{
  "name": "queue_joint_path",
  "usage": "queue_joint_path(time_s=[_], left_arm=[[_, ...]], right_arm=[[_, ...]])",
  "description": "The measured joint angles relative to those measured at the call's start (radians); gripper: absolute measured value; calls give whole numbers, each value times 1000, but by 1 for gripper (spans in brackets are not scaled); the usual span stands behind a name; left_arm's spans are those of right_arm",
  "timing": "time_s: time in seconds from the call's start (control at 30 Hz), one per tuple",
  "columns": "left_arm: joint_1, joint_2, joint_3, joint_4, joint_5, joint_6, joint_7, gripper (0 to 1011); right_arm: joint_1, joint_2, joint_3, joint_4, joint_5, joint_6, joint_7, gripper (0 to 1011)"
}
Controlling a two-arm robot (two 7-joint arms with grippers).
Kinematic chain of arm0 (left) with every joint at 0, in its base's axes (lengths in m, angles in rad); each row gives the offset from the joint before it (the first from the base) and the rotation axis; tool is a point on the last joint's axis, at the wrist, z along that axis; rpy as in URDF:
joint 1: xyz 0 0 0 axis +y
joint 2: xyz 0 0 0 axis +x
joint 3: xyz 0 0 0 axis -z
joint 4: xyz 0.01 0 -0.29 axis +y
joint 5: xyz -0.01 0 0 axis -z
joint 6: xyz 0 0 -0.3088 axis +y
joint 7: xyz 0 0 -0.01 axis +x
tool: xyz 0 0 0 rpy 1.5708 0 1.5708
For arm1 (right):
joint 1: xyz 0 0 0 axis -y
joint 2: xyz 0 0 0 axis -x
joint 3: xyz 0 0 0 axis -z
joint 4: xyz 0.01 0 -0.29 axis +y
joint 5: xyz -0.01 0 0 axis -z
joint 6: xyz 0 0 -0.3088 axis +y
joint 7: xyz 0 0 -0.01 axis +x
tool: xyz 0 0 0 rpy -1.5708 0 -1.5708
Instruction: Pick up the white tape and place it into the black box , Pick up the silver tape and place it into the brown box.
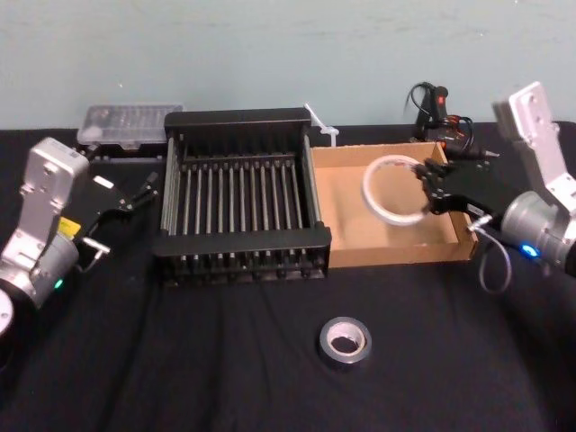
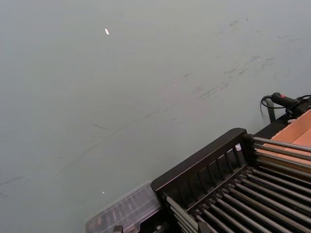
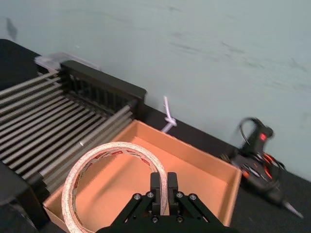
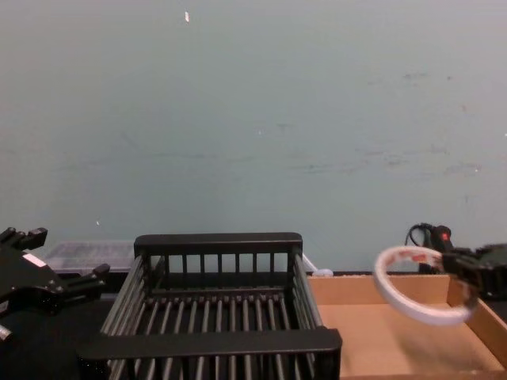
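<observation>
My right gripper (image 1: pixel 423 191) is shut on the white tape (image 1: pixel 370 193), pinching the wall of the thin ring between its fingers (image 3: pixel 156 187). The white tape (image 3: pixel 74 177) hangs tilted above the brown box (image 1: pixel 400 255), clear of its floor (image 3: pixel 194 165); from the chest it shows as a ring (image 4: pixel 428 315) over the tray (image 4: pixel 372 340). The silver tape (image 1: pixel 345 339) lies flat on the black cloth in front of the boxes. The black box (image 1: pixel 238 241) stands left of the brown box with nothing in it. My left gripper (image 1: pixel 129 214) rests open left of the crate.
A clear plastic case (image 1: pixel 126 121) sits behind the black box at the back left. A black and red tool with a cord (image 1: pixel 441 108) lies behind the brown box, and a white cable tie (image 1: pixel 319 121) lies between the boxes at the back. Black cloth covers the table.
</observation>
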Motion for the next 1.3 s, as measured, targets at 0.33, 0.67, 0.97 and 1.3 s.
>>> queue_joint_path(time_s=[0.33,0.67,0.97,1.3], left_arm=[[0,0,0,0,0,0,0,1001],[0,0,0,0,0,0,0,1001],[0,0,0,0,0,0,0,1001],[0,0,0,0,0,0,0,1001]], right_arm=[[79,-39,-70,40,-17,-13,49,91],[150,-80,-132,95,-31,-25,78,91],[207,-122,-182,152,-38,-31,103,91],[267,-164,-222,216,-43,-37,116,91]])
